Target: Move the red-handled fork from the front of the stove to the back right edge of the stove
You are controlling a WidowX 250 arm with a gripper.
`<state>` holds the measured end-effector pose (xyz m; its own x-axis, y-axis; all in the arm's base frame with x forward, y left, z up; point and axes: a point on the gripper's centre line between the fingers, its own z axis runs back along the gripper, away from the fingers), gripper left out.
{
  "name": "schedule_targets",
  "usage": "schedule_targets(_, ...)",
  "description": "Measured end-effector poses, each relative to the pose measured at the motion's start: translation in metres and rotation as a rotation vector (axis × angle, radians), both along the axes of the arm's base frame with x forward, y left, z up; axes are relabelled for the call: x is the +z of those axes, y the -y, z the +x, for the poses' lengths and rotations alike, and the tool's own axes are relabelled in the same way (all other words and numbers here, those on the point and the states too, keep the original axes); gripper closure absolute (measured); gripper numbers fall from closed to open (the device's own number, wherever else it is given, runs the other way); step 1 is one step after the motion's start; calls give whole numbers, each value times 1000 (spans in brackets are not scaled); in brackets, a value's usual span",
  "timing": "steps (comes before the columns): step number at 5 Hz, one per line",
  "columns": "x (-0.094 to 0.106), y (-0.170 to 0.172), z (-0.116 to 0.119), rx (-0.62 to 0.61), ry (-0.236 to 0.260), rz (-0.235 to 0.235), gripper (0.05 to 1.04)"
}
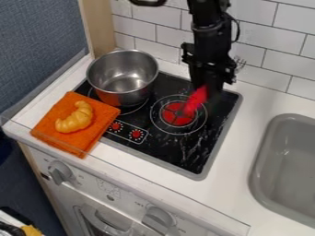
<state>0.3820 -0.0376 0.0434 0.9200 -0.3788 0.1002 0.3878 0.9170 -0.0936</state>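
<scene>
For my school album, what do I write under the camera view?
Black gripper and red thing above the stovetop, near a pot, with a croissant on orange cloth.

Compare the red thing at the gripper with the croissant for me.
The red thing looks slim and fairly straight, while the croissant is golden yellow and curved. The red thing slants over the stove top at the gripper, whereas the croissant lies on the orange cloth. Both are longer than they are wide.

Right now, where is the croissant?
In the camera view, the croissant lies at left on the orange cloth, below and left of the metal pot.
</scene>
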Motion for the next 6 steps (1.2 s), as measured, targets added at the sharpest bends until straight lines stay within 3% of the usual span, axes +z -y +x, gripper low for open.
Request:
schedule_targets(1,-5,-3,6,44,-35,26,707)
schedule_targets(3,-2,-1,2,113,-102,16,665)
schedule_targets(5,0,0,1,159,-132,14,107)
schedule_targets(6,0,0,5,170,-107,23,79)
